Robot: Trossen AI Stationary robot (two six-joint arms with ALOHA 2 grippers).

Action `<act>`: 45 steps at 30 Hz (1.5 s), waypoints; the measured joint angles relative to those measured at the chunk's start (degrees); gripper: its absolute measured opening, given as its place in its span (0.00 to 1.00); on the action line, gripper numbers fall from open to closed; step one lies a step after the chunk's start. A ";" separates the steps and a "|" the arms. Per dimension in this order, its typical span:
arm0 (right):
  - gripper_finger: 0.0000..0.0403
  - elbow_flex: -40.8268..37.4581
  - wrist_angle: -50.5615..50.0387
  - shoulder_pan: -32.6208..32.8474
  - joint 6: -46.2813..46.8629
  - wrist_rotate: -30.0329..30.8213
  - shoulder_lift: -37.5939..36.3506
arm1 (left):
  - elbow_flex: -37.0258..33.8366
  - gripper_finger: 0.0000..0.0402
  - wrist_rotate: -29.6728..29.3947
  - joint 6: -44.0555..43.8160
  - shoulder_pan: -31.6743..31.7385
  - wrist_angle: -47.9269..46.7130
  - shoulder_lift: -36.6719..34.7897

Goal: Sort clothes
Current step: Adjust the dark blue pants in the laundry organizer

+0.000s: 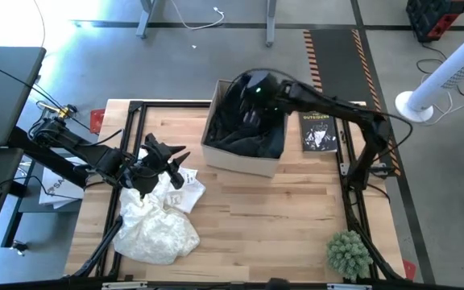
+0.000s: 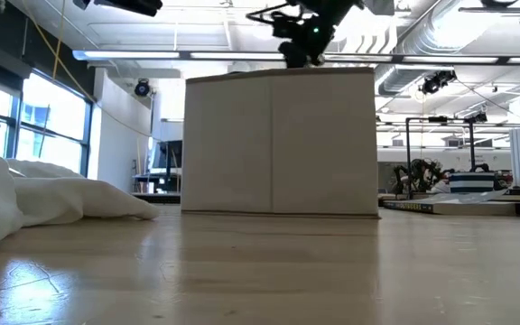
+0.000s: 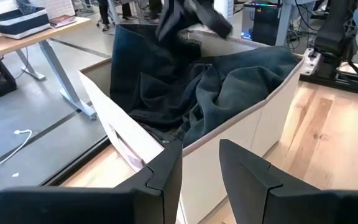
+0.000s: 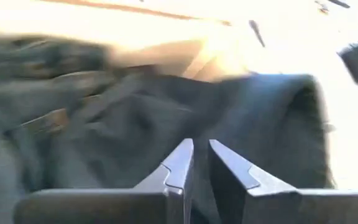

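Several dark garments (image 1: 248,133) lie heaped in an open cardboard box (image 1: 236,159) at the table's far middle; they also show in the left wrist view (image 3: 229,93). My right gripper (image 4: 201,149) hovers over the box's far middle part, fingers a narrow gap apart, with nothing seen between them. A pile of white and cream clothes (image 1: 158,224) rests on the table at the near left. My left gripper (image 3: 201,155) is open and empty, well above the pile's far edge (image 1: 171,157), pointing at the box.
A black book with white lettering (image 1: 318,130) lies right of the box. A small green spiky plant (image 1: 349,254) stands at the near right corner. Bare wood lies between the pile and the plant. A black frame runs along the table's edges (image 1: 349,201).
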 joint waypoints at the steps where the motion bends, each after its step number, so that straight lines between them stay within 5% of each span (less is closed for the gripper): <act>1: 0.11 0.00 0.34 -0.84 1.61 1.20 -0.69 | 0.00 0.26 -0.03 -0.20 0.00 0.01 0.09; 8: 0.11 -0.04 0.88 -9.28 13.45 6.46 2.26 | 0.00 0.26 -0.01 -0.24 0.00 -0.09 1.70; 14: 0.11 0.12 0.64 -11.08 11.53 -16.50 11.09 | 0.00 0.26 -0.02 -0.24 0.00 -0.65 4.56; 17: 0.11 0.35 -0.48 -9.96 4.27 -19.53 14.91 | 0.00 0.26 -0.08 -0.24 0.07 -1.08 5.77; 25: 0.11 0.00 -3.06 -4.83 -1.18 2.27 16.00 | 0.00 0.26 -0.73 0.08 1.89 -1.62 7.48; 33: 0.11 -0.07 -1.36 1.72 -5.96 3.57 4.32 | 0.00 0.26 -0.09 -0.22 4.82 -1.59 7.57; 37: 0.11 -0.07 -1.95 3.29 -6.43 -7.06 0.19 | 0.00 0.26 0.02 -0.29 4.90 -1.47 7.57; 42: 0.11 0.02 -1.79 2.05 -1.49 -34.82 0.84 | 0.00 0.26 0.35 -0.42 4.87 -1.15 7.55; 45: 0.11 0.00 -2.90 1.59 -0.72 -41.12 4.40 | 0.00 0.26 0.35 -0.42 4.87 -1.06 7.55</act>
